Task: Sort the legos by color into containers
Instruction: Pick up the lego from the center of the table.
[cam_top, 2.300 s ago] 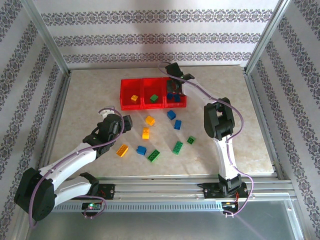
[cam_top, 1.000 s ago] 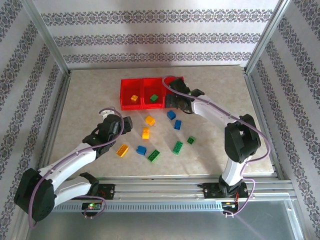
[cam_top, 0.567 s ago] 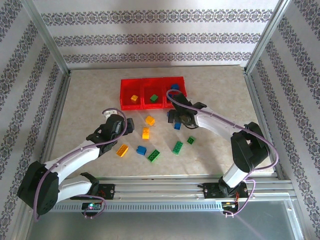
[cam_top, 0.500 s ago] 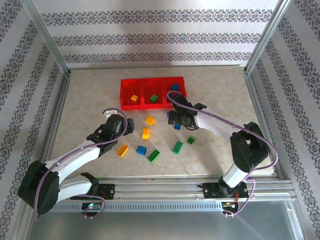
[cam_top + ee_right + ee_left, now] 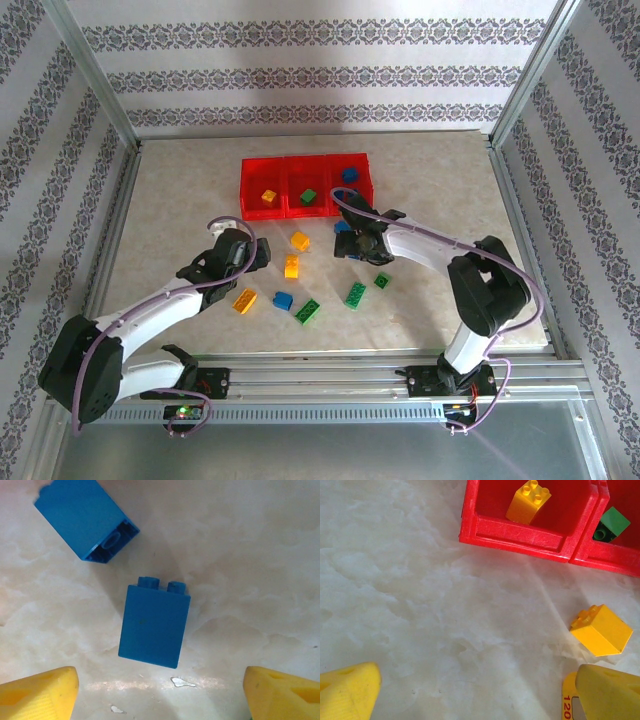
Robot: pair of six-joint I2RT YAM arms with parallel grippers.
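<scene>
Left pincer gapes empty, a yellow lego by one finger marked "120"; right pincer spread wide above a blue lego.

The left arm and the right arm are built alike: smooth white link shells joined by chunky black joint housings. A lilac cable runs loosely along each arm from base to wrist. A green light glows at the left arm's black base. The left gripper and the right gripper have blunt, wedge-shaped yellow fingers. A yellow lego by one finger of the left gripper bears red printed digits.
</scene>
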